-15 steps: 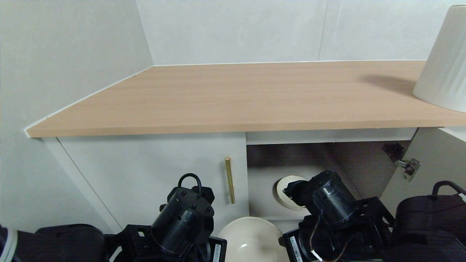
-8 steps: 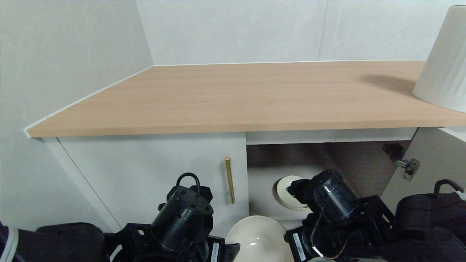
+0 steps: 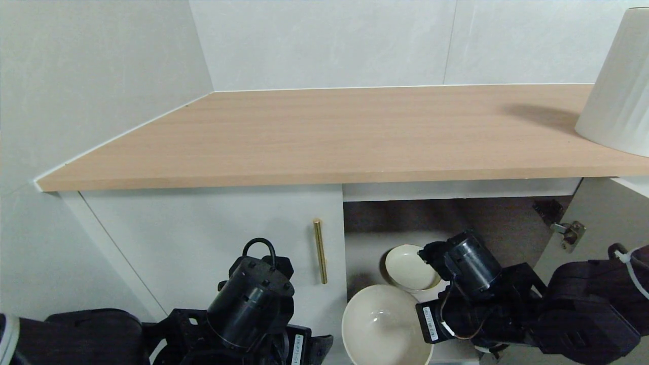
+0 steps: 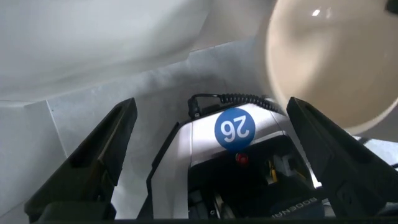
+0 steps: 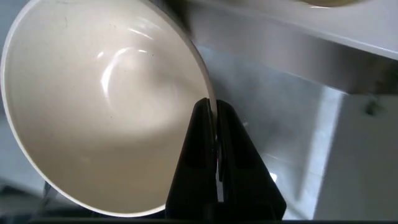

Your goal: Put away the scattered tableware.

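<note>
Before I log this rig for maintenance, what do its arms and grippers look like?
The left arm and right arm are black with cylindrical wrists. A black cable loop tops the left; a white label marks the right. Left gripper and right gripper: black tapered fingers.

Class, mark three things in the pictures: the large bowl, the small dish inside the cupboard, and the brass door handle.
large bowl (image 3: 383,324), head view, its inner bottom.
small dish (image 3: 408,267), head view, middle of its inside.
brass door handle (image 3: 320,251), head view, halfway along the bar.
</note>
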